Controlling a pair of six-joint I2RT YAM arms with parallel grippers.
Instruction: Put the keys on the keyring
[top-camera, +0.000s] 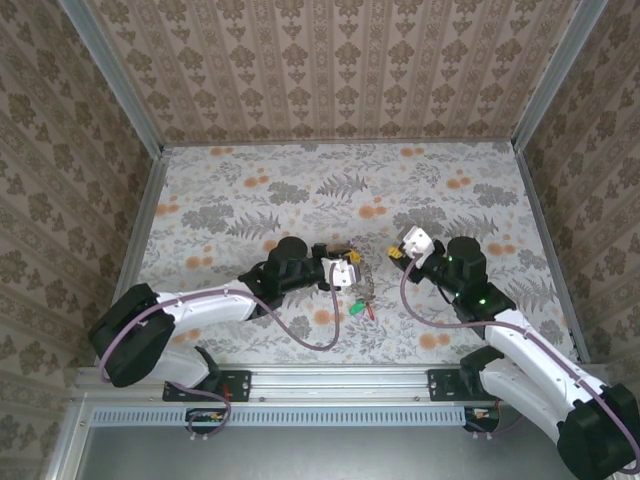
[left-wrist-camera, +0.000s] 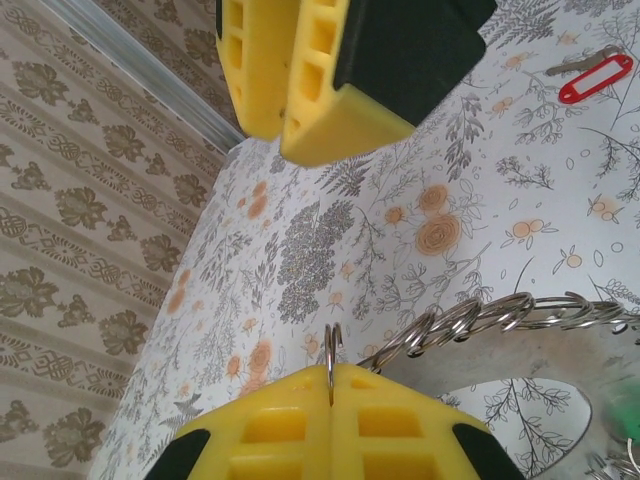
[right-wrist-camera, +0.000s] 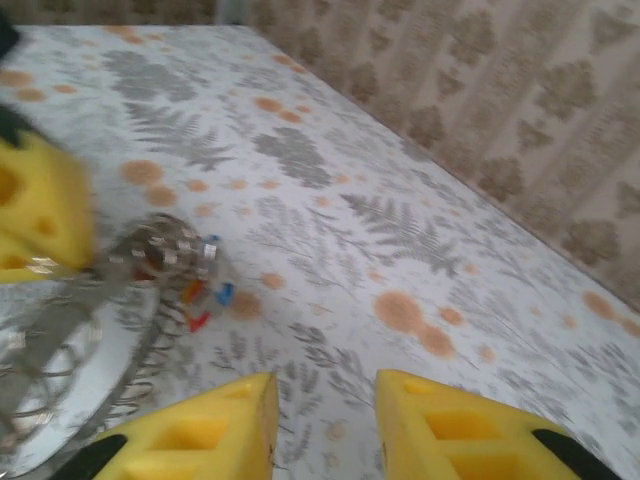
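Currently the left gripper (left-wrist-camera: 335, 258) is shut, holding the keyring (left-wrist-camera: 478, 318).

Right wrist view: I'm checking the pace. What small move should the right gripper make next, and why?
Probably ease forward toward the keys: the right gripper is open and empty, short of them, while the left gripper is at the keyring.

Held above surface (top-camera: 450, 190) centre: keyring (top-camera: 364, 283) between left pincer (top-camera: 345, 272) and right pincer (top-camera: 397, 256), touching left one; keys (top-camera: 360, 308) just nearside of it.
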